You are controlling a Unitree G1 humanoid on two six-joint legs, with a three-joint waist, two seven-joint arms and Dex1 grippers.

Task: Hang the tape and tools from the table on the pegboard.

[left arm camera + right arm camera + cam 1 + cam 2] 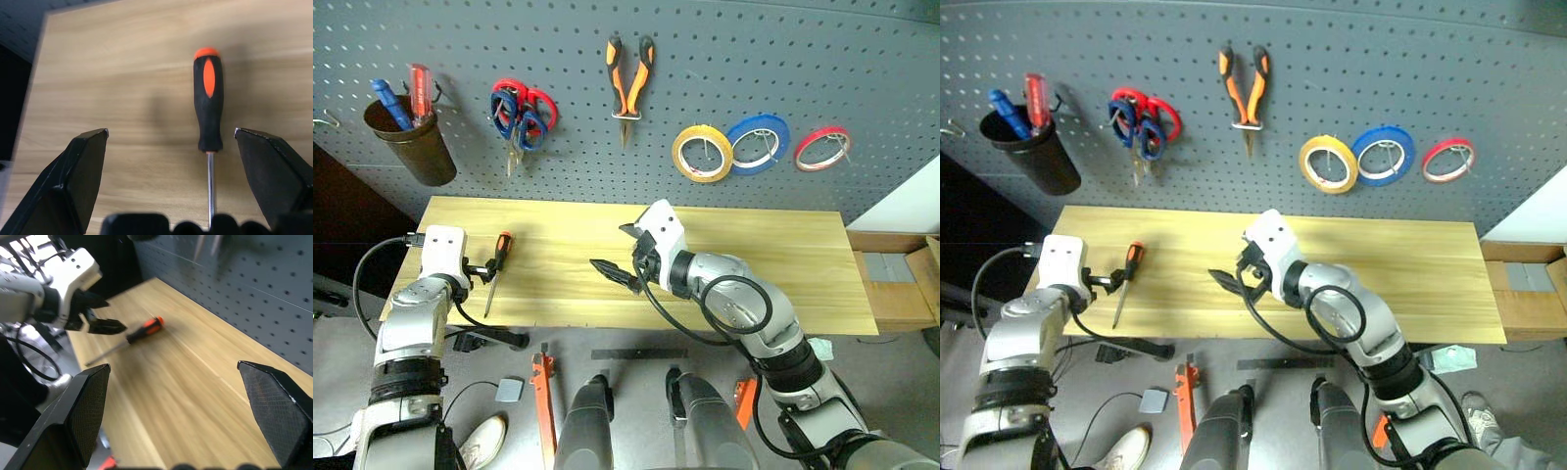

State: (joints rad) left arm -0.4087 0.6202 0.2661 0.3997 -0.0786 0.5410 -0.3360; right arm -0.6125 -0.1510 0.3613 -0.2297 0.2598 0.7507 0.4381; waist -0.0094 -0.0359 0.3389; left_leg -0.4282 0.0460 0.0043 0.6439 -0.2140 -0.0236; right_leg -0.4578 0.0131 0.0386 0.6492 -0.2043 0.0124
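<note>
**Screwdriver alone on the tabletop, both tools spread**

I start with the pegboard [705, 59], the dark grey panel across the back. On it I see the yellow tape [702, 154] on a hook, with a blue roll [758, 143] just beside it and a thin red roll [821, 148] further right. The orange-and-black pliers [630, 80] hang nose down near the middle. Left of them the blue-handled scissors [519, 122] hang overlapping a red-handled pair [536, 101]. At the far left a dark cup [411, 142] holds a blue screwdriver [389, 103] and a red screwdriver [421, 90].

Below the board is the tabletop [783, 274], light wooden planks. The orange-handled screwdriver [496, 266] lies flat near its left end, handle toward the board, shaft toward the near edge.

My left tool [489, 268] sits at that left end with its fingers spread wide; in the left wrist view the screwdriver lies between the fingers, closer to one of them, and not gripped (I cannot tell whether either finger touches it). My right tool [615, 270] hovers over the middle of the tabletop, fingers spread and holding nothing, pointed left toward the screwdriver and well apart from it.
</note>
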